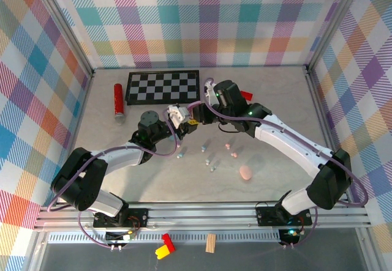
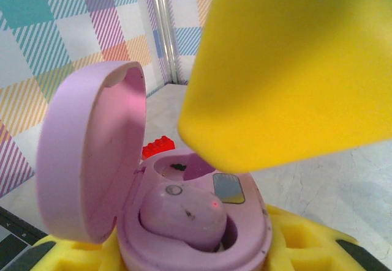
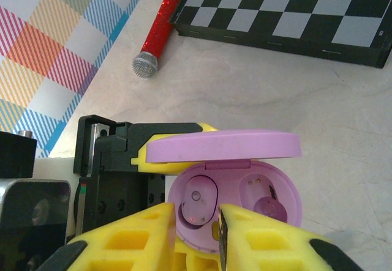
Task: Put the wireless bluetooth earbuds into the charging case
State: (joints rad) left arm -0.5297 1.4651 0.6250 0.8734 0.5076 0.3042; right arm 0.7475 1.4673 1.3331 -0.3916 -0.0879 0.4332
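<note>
One purple earbud [image 2: 184, 213] is seated in the purple charging case [image 3: 245, 222], in the well nearest the left claw [image 2: 190, 252]. That claw is clamped on the case's lower half, one yellow finger on each side. The hold keeps the case off the table [image 1: 275, 100] with its wells facing up towards the other arm. The lid [image 2: 92, 155] stands open to one side of the left claw, so it does not block the way in from above.

Just above the seated earbud hangs the right claw [image 3: 196, 213]. Its two yellow fingers stand a narrow gap apart with nothing between them. From the left wrist, one of those fingers [image 2: 294, 69] shows clear of the earbud, not touching it. Such a narrow gap probably suits a piece this small and keeps the fingers inside the case's rim.

Beyond the seated earbud from the left claw is the second well [image 2: 177, 166]. It looks bare, with a dark contact at its bottom, so the task seems about half done for this case.

Several loose earbuds [image 1: 208, 161] lie on the table, well apart from both claws and nearer the arm bases. A pink case [image 1: 245, 173] lies near them. The right claw would have to go down there for the next piece while the left holds the case steady.
</note>
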